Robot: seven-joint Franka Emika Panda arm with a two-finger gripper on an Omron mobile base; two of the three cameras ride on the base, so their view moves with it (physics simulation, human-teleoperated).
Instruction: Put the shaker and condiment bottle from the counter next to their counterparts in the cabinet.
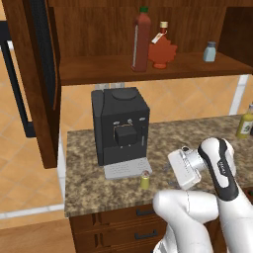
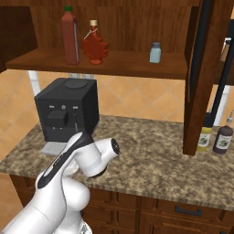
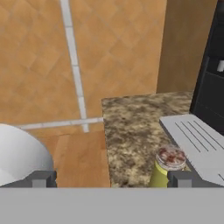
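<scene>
We see a wall [image 1: 173, 99] tiled in warm orange-tan squares set on the diagonal, and in the hand view the same orange pattern runs across the wall [image 3: 39, 65], crossed by pale grout lines. A black coffee machine [image 1: 120, 126] stands toward the back, its grey drip tray [image 1: 126, 169] reaching forward. Below the stone top we see dark wooden drawers [image 1: 123, 225] with black handles. Far off to the right two bottles stand close together, a yellowish one [image 2: 204, 138] with a dark cap and a dark brown one [image 2: 223, 138], near a white vertical strip [image 2: 221, 98] on the wall. The light is even and soft, without strong shadows.
</scene>
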